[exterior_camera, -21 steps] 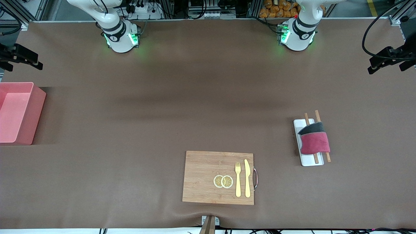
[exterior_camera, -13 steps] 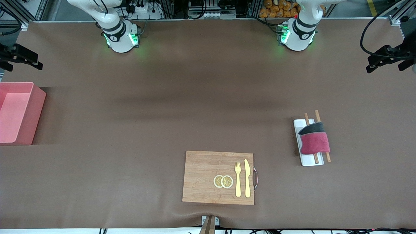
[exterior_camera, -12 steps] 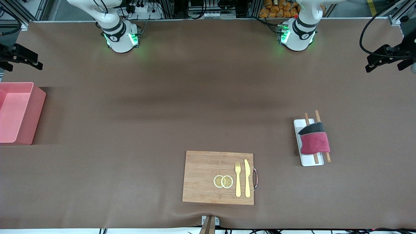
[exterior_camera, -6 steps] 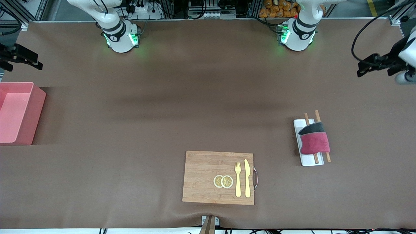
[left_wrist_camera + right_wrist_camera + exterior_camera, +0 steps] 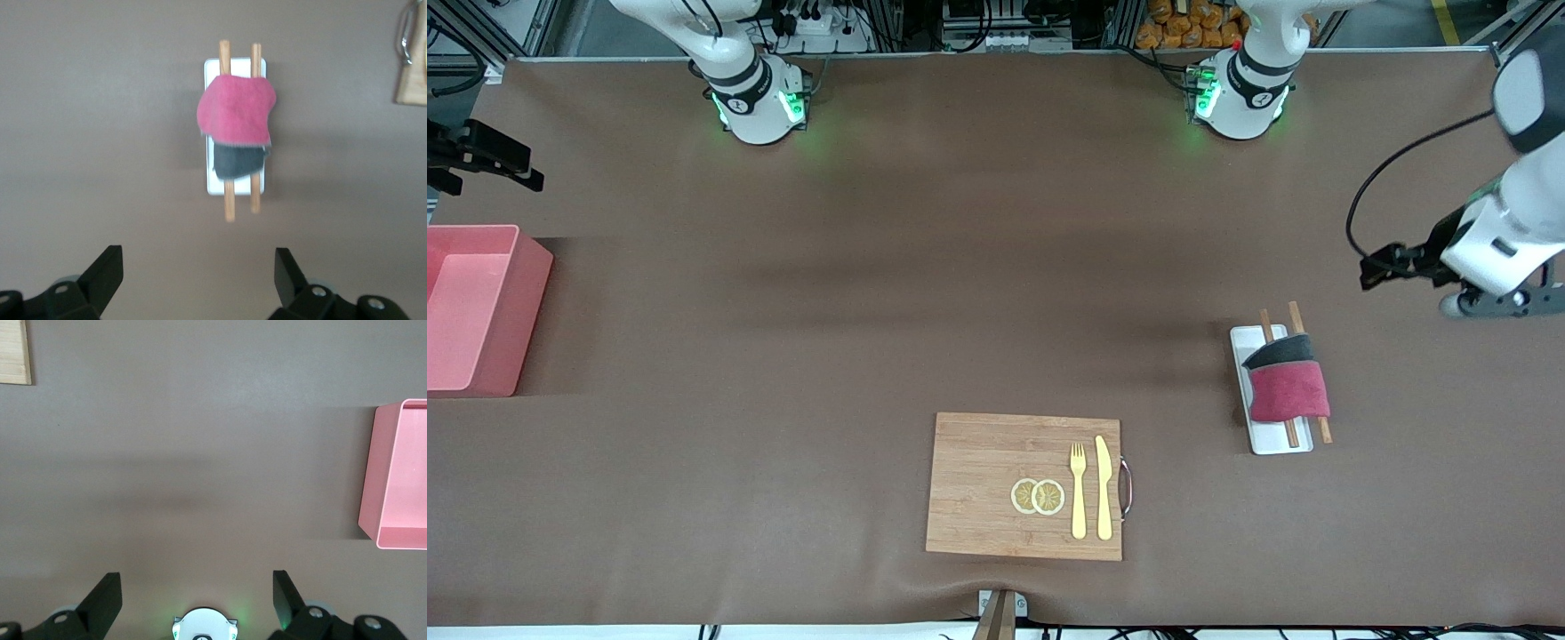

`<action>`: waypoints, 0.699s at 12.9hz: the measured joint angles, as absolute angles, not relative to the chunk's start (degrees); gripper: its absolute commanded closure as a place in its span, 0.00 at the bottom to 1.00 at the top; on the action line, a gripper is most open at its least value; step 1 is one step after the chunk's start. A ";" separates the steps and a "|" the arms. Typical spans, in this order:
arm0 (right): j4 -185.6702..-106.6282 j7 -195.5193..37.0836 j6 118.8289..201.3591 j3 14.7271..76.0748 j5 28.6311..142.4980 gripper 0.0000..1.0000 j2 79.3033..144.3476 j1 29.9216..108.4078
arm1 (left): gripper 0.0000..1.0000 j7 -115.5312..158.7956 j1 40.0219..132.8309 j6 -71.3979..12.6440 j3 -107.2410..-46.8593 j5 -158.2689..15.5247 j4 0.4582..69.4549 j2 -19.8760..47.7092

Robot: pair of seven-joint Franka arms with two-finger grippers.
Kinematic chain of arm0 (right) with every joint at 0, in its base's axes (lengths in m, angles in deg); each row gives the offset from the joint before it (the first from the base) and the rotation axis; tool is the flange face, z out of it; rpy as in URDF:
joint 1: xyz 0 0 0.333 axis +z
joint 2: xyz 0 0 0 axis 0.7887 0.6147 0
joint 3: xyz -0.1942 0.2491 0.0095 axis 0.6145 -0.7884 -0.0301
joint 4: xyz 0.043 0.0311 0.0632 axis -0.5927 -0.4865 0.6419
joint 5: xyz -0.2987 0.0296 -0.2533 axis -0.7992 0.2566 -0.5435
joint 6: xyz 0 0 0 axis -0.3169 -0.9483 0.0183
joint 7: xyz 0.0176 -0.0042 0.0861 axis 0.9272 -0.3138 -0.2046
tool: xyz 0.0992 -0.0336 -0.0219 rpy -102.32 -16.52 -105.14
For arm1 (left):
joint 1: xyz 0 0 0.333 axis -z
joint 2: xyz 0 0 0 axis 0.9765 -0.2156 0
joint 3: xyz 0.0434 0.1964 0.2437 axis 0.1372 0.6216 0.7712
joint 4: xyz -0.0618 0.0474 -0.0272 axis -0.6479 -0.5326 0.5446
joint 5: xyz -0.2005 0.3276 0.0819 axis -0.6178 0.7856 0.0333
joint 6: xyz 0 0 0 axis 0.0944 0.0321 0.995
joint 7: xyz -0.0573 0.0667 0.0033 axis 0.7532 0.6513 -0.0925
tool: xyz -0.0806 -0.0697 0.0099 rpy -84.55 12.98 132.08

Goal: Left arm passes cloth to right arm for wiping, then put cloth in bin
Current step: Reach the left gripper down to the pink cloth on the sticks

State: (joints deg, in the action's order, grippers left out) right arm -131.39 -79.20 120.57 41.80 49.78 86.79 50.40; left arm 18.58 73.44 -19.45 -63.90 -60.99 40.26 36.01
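The cloth (image 5: 1288, 389), crimson with a dark grey side, lies draped over two chopsticks (image 5: 1296, 316) on a small white tray (image 5: 1272, 444). It also shows in the left wrist view (image 5: 237, 110). My left gripper (image 5: 1504, 302) hangs in the air over bare table beside the tray, toward the left arm's end. It is open and empty (image 5: 199, 257). My right gripper (image 5: 482, 158) waits high over the right arm's end of the table, open and empty (image 5: 197, 581). The pink bin (image 5: 532, 311) stands at that end, also in the right wrist view (image 5: 380, 473).
A wooden cutting board (image 5: 987, 480) lies near the front edge, with lemon slices (image 5: 1038, 496), a yellow fork (image 5: 1079, 489) and a knife (image 5: 1104, 487) on it. Its corner shows in the left wrist view (image 5: 410, 87). A brown mat covers the table.
My left arm has swung in from the table's end and come down toward the tray with the cloth. The cloth and the right arm have not moved.
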 measured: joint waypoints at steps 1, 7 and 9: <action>-131.39 -79.20 120.57 41.79 49.78 0.00 86.79 50.40 | 0.21 18.58 73.35 -22.29 -63.90 -60.99 41.18 34.01; -131.39 -79.20 120.57 41.79 49.78 0.00 86.79 50.40 | 0.26 18.58 73.51 -31.16 -64.26 -60.99 41.46 23.35; -131.39 -79.20 120.57 41.79 49.78 0.00 86.79 50.40 | 0.28 18.59 73.61 -33.11 -64.41 -60.99 41.43 21.75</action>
